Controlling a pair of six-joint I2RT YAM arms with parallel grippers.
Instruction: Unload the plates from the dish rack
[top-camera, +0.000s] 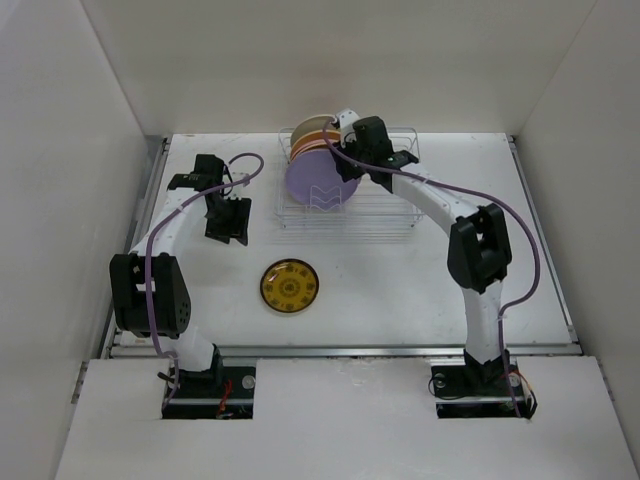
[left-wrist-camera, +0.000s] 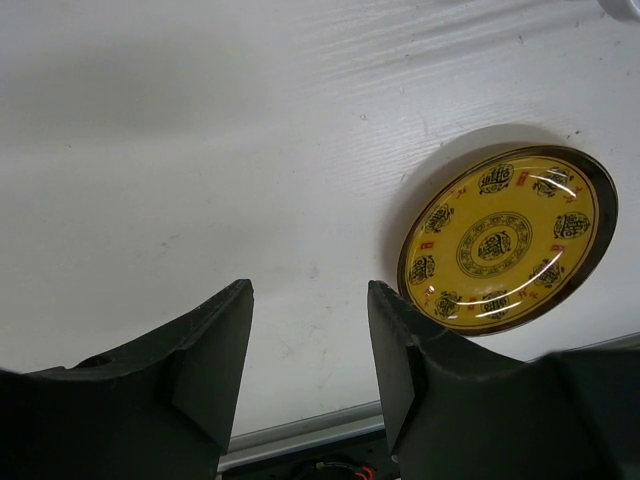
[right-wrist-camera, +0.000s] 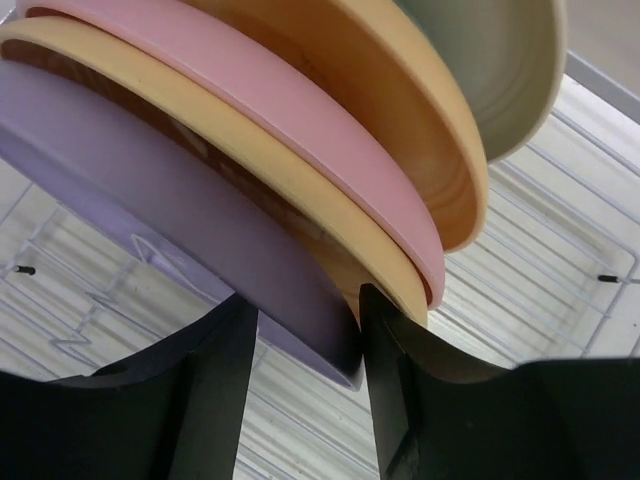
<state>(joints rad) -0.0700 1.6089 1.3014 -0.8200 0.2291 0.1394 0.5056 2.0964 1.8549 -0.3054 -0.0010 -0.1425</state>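
The silver wire dish rack (top-camera: 385, 218) stands at the back of the table and holds several plates on edge. The lavender plate (top-camera: 318, 182) leans at the front, with tan-yellow, pink and cream plates (top-camera: 308, 135) behind it. My right gripper (top-camera: 338, 150) reaches in from the right. In the right wrist view my right gripper (right-wrist-camera: 305, 300) is closing on the lower rim of the lavender plate (right-wrist-camera: 150, 180), ahead of the tan-yellow (right-wrist-camera: 250, 170), pink (right-wrist-camera: 300, 110) and cream (right-wrist-camera: 510, 70) plates. The small mustard patterned plate (top-camera: 289, 286) lies flat on the table. My left gripper (top-camera: 228, 220) hovers open and holds nothing.
In the left wrist view the patterned plate (left-wrist-camera: 505, 240) lies to the right of my left gripper (left-wrist-camera: 310, 290), apart from it, above bare white table. The rack's wire floor (right-wrist-camera: 560, 270) shows under the plates. White walls enclose the table on three sides.
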